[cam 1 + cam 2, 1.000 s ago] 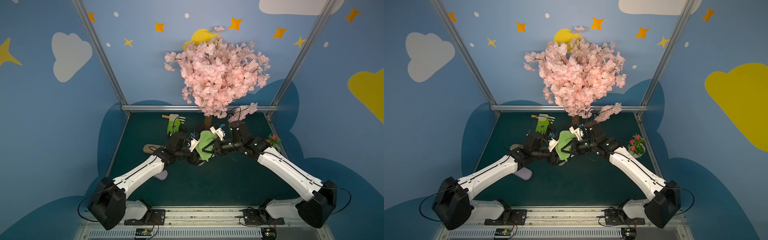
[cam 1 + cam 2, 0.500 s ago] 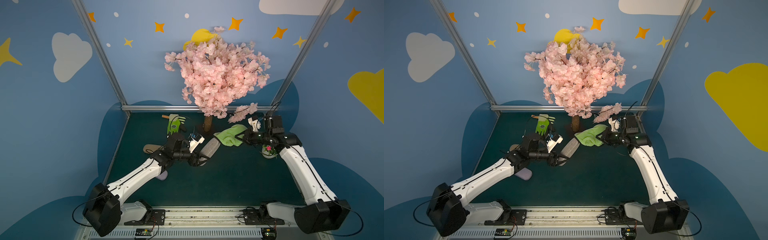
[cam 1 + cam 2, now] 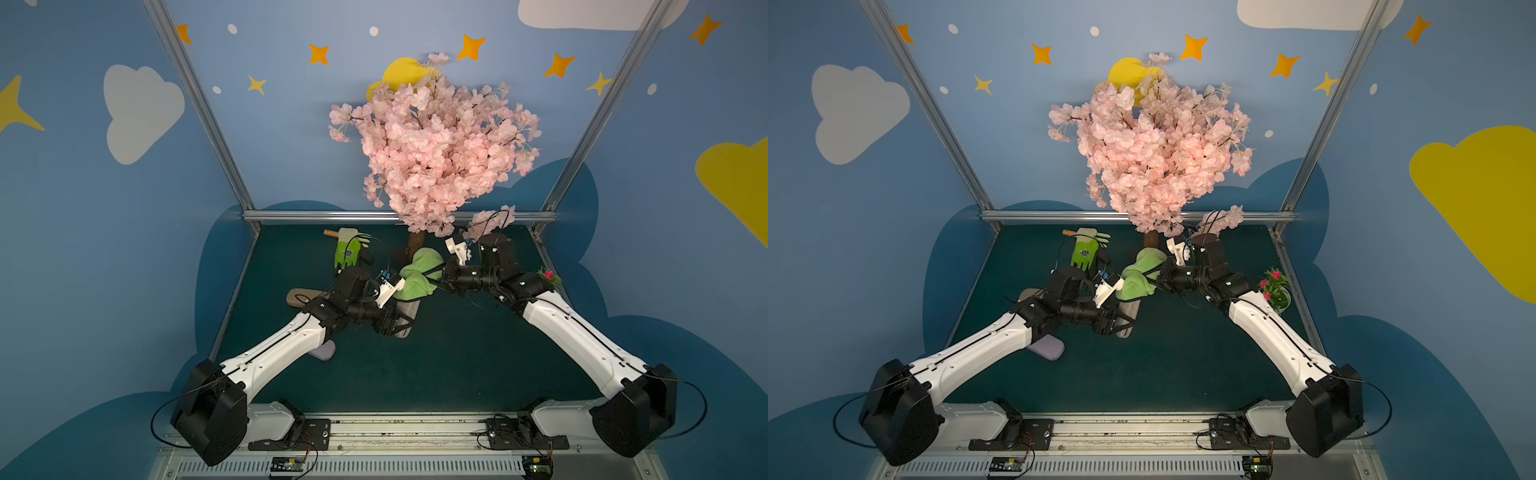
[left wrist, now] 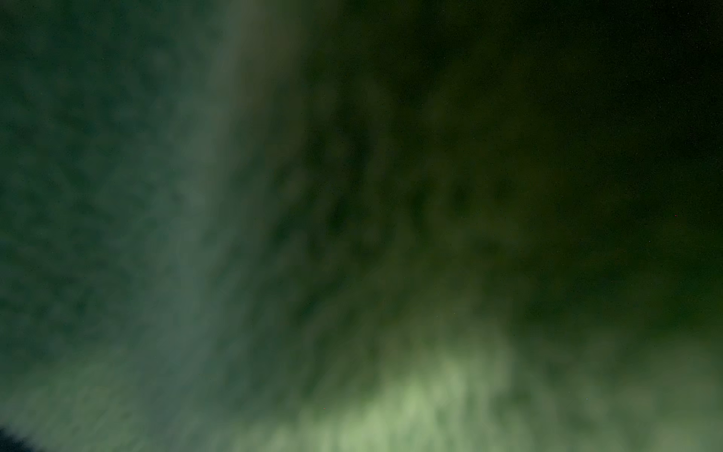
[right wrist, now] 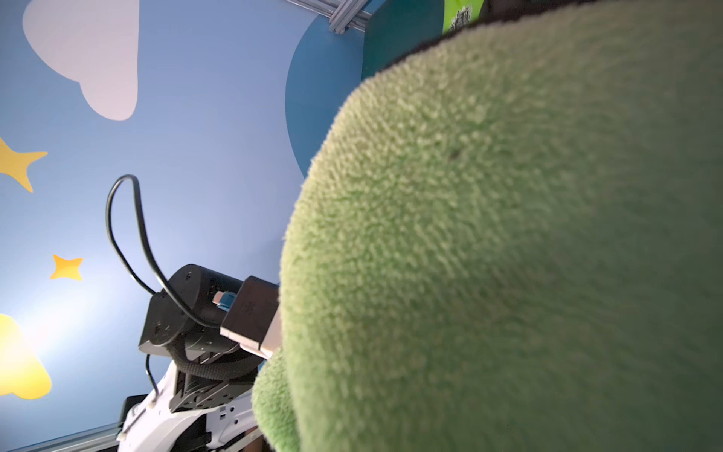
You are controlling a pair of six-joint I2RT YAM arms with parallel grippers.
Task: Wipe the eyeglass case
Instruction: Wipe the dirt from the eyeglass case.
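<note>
In both top views the grey eyeglass case is held above the mat. My left gripper is shut on its near end. The green fluffy cloth hangs bunched from my right gripper, which is shut on it. The cloth lies over the case's far end and touches my left wrist camera. A green blur fills the left wrist view and hides the jaws. In the right wrist view the cloth hides the fingers and the case.
A pink blossom tree stands at the back, its trunk just behind the cloth. A green glove lies at the back left and a small flower pot at the right edge. A tan flat object and a lilac object lie beside the left arm.
A second ago the cloth lay on the case. The right arm then swung it away to the back right and has now brought it back onto the case's far end.
</note>
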